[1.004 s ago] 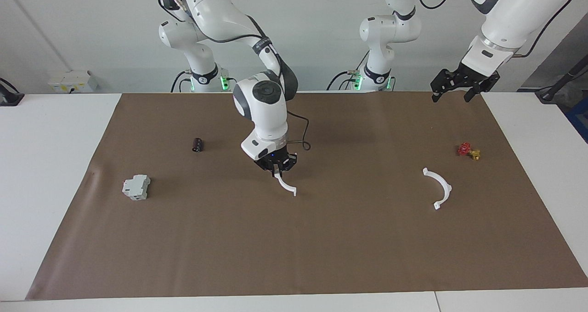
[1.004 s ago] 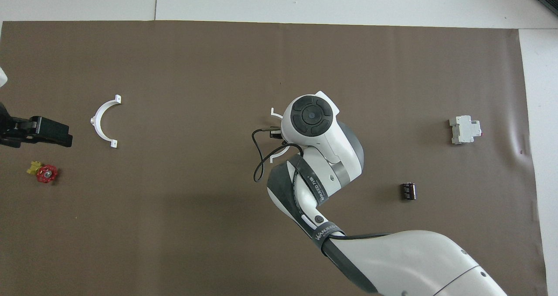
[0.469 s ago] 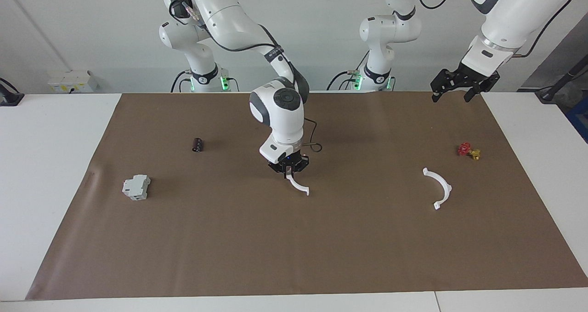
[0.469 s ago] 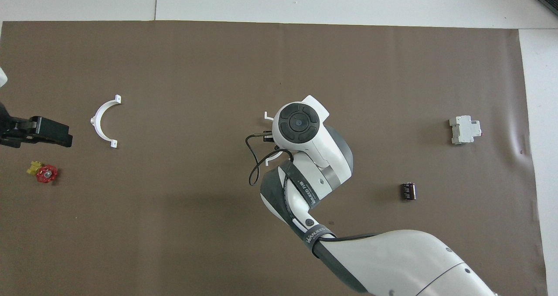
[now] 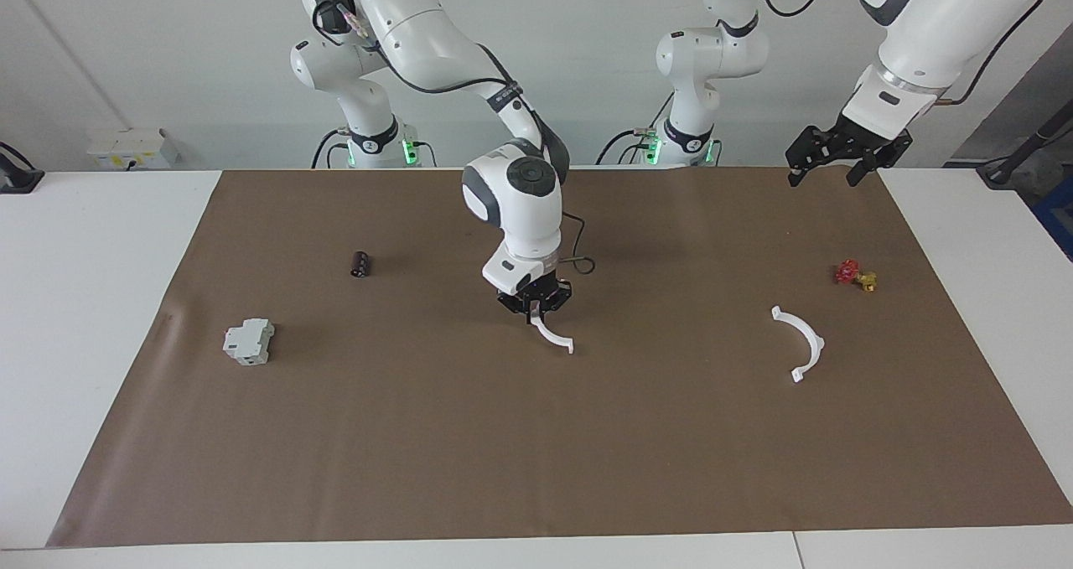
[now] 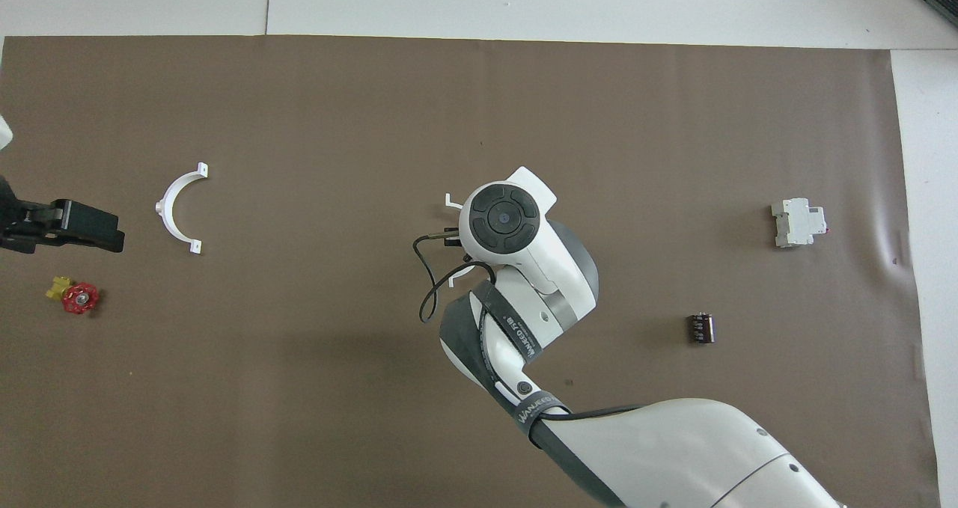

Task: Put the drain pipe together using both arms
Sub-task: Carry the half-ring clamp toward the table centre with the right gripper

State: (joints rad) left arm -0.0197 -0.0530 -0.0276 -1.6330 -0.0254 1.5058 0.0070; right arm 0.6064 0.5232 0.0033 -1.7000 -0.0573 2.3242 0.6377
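The brown sheet [image 5: 536, 435] over the table [image 5: 92, 318] looks like matt paper, creased near one edge. Both white arcs [image 5: 802, 344] look like smooth plastic. The arm shells [image 5: 515, 200] are glossy.

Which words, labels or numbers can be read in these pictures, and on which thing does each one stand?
"WANJEED": white letters on the dark cable strap around the right arm, overhead view.
A second strap on the same arm also bears white print; it is too blurred to read.
The grey-white block and the black cylinder show no readable text.
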